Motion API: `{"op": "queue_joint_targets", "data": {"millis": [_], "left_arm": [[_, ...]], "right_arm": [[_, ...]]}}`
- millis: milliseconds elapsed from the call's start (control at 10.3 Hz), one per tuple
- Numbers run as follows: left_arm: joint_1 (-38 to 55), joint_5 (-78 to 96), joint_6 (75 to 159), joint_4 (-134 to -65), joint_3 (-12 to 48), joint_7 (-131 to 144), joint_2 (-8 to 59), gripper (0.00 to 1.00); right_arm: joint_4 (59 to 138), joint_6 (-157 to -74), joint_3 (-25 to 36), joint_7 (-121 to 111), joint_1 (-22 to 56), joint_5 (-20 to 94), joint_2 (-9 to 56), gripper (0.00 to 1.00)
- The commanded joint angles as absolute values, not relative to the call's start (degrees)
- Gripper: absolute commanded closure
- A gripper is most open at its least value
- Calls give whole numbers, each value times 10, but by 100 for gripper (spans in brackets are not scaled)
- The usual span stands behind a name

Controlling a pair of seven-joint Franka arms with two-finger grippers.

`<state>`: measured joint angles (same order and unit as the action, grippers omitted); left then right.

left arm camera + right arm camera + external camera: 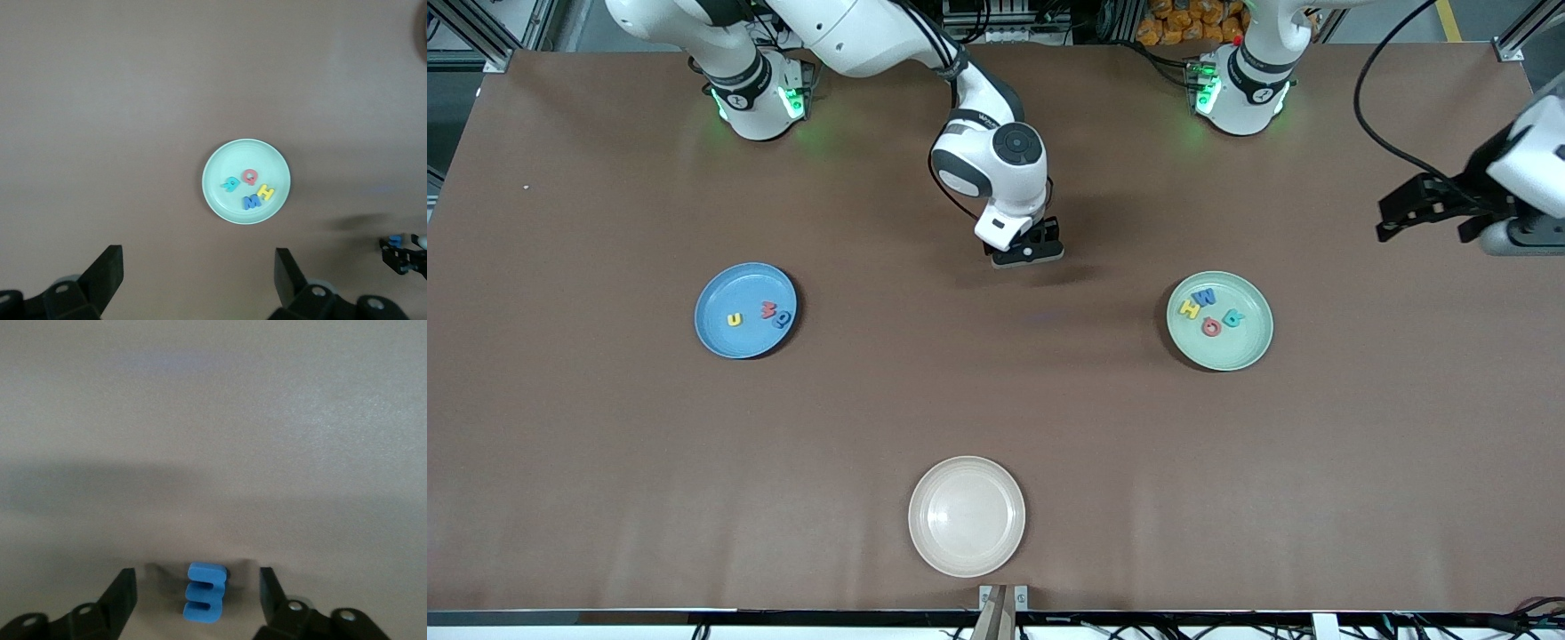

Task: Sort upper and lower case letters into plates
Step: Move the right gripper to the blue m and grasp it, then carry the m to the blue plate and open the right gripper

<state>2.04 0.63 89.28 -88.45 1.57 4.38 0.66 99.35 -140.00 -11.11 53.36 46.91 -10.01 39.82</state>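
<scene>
Brown matte tabletop [996,400], plain and evenly lit, carries every item listed. Right gripper [198,600]: low over the middle of the tabletop, fingers [123,587] apart, one on each side of a small blue letter [203,592] and not yet touching it; the letter reads as an E or a 3-like shape, case uncertain. In the front view this gripper [1028,253] hides the letter. Step in hand, by judgement: closing on this last loose letter; best done by keeping the fingers centred on it and squeezing gently across its narrow width, since the piece is thin and may tip or slide. Left gripper [197,283]: raised at the left arm's end of the tabletop, fingers wide apart, empty, still drawing back. Mint green plate [1249,342]: toward the left arm's end, holding four letters, a blue M [1207,297], a yellow H [1189,308], a red one [1211,327] and a teal one [1234,317]. Blue plate [725,333]: toward the right arm's end, holding a yellow u [735,319], a red letter [768,310] and a blue letter [782,320]. Cream-white plate [967,516]: nearest the front camera, nothing in it. Sorting looks nearly complete.
</scene>
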Motion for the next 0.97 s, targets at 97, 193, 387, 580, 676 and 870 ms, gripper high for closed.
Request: {"op": "queue_joint_targets", "data": {"millis": [97,193,387,580,676,870], "left_arm": [[3,13,873,-877,14,31,4,0],[0,13,871,-878,14,30,3,0],[0,13,867,-878,14,29,3,0],[0,13,867,-875,14,28,4,0],[0,14,867,-875,14,28,4,0],[-9,12,867,-875,8,30,4,0]], "right_arm": [[978,-1397,-113,528,471,-110,414,21],[978,-1397,-113,528,474,-109,415,27],[978,-1397,-113,530,475,-109,419,39],[978,-1396,-113,528,478,-111,425,64],[977,-1396,-113,524,477,-112,422,81],[970,-1390,-113,518,477,-110,412,100]]}}
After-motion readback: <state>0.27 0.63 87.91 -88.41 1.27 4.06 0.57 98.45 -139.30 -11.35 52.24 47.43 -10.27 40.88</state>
